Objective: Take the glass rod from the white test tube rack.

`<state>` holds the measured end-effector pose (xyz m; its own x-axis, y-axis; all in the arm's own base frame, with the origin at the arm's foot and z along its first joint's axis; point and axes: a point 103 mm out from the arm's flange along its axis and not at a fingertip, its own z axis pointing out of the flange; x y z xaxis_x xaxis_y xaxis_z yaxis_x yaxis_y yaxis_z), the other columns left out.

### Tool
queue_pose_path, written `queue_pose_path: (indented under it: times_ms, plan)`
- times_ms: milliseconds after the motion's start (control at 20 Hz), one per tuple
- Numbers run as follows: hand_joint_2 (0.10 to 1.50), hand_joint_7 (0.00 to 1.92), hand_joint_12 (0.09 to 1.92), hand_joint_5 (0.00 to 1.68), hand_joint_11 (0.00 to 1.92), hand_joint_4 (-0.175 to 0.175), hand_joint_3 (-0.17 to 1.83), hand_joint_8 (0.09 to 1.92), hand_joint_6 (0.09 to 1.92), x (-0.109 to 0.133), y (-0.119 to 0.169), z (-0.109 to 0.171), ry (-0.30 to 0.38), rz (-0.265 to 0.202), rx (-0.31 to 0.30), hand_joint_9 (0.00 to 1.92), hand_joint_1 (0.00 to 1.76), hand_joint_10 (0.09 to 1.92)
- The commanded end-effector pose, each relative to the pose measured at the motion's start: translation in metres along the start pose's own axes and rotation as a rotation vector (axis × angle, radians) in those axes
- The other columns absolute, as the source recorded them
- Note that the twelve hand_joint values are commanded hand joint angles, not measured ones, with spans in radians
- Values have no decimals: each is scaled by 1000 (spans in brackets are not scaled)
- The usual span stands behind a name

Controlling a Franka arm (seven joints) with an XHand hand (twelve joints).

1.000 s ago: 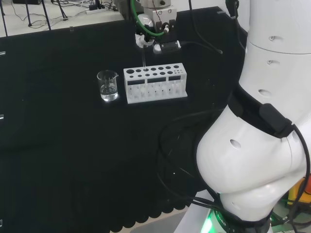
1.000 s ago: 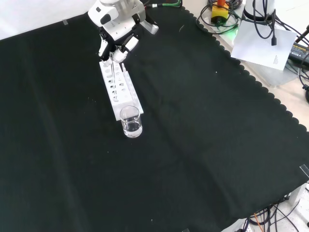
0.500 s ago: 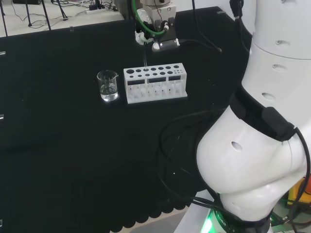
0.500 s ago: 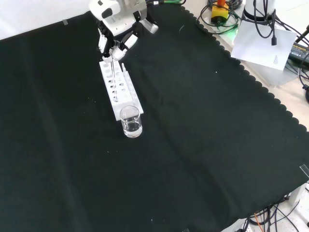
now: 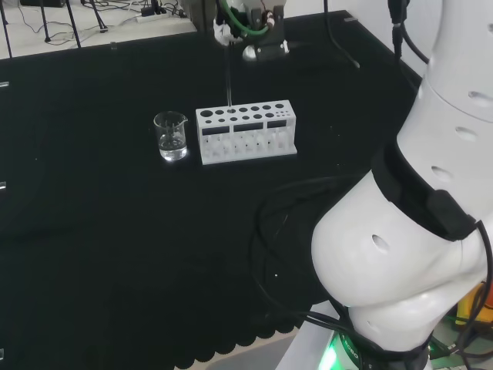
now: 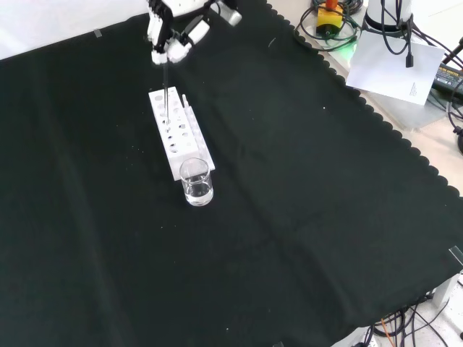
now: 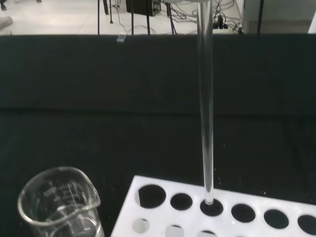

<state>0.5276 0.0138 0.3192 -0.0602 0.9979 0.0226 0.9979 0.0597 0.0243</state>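
glass rod (image 7: 205,113) hangs upright from hand (image 6: 173,32) — tip at rack (image 5: 246,132) hole

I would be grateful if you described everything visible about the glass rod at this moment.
The glass rod is a thin, straight, clear stick, standing upright. The hand pinches its top end. Its lower tip sits right at the mouth of one hole in the back row of the white test tube rack; whether it has cleared the hole cannot be told. Nothing else touches it.
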Motion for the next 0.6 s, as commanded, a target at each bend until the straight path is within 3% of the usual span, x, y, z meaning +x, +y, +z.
queue_pose_path:
  times_ms: [50,200,600]
  plan:
    - [1088,1240,650,1298,1629,-175,-175,898,203,9,-24,-36,-2,3,11,1562,1318,909]
    - [1088,1240,644,1305,1632,-175,-175,899,187,14,-35,-53,-14,-1,-10,1565,1318,905]
    - [1088,1239,641,1313,1634,-175,-175,903,170,26,-43,-66,-23,-29,-38,1567,1318,902]
